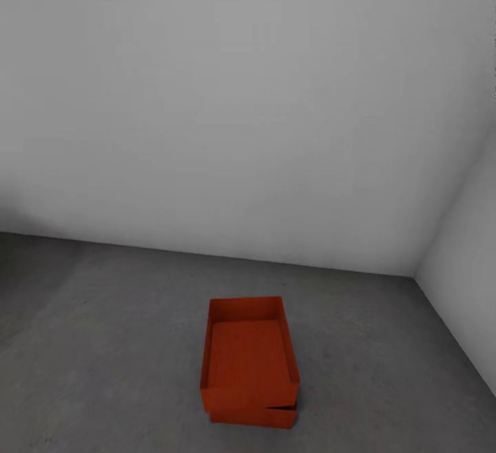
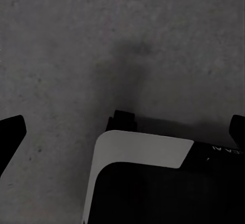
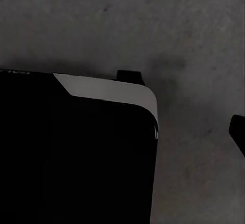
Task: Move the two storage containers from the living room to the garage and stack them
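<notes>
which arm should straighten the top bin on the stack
Right, tentatively: the gap between the top bin and bottom bin opens at the stack's front right corner; otherwise the stack sits roughly centred ahead.

2 orange-red storage containers (image 1: 249, 360) stacked on floor (image 1: 103, 343)

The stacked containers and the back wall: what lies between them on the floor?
Nothing. In the head view, the floor between the containers and the back wall is bare grey concrete.
</notes>
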Available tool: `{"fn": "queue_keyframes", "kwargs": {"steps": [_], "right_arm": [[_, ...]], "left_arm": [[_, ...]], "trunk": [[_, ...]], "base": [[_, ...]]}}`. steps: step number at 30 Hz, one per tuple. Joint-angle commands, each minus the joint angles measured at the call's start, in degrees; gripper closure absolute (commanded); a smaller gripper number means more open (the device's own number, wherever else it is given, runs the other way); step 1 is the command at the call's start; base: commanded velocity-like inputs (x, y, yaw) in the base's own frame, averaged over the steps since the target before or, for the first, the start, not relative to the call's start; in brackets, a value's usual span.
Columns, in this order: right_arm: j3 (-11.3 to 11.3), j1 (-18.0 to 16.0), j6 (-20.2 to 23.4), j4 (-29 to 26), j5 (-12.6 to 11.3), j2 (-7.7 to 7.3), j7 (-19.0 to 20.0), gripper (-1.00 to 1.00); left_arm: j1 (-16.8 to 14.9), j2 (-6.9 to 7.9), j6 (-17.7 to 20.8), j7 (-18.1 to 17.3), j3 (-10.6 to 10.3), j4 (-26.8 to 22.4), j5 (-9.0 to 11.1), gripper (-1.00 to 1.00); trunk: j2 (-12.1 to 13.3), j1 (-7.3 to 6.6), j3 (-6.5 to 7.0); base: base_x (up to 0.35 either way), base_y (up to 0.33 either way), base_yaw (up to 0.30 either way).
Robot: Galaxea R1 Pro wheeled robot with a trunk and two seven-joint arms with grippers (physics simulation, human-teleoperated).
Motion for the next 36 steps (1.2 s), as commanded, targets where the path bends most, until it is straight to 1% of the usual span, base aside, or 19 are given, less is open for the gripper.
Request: {"fn": "queue_keyframes", "kwargs": {"steps": [1,36], "right_arm": [[0.5,0.0,-0.3,0.2,-0.5,0.05,-0.1,-1.0],[0.5,0.0,-0.3,0.2,-0.5,0.08,-0.1,-1.0]], "left_arm": [[0.0,-0.01,0.2,0.1,-0.2,0.0,0.5,-1.0],[0.0,-0.01,0.2,0.1,-0.2,0.0,0.5,-1.0]], "trunk": [[0.0,0.0,0.03],[0.0,0.0,3.13]], "base": [[0.0,0.0,0.0],[0.0,0.0,0.0]]}}
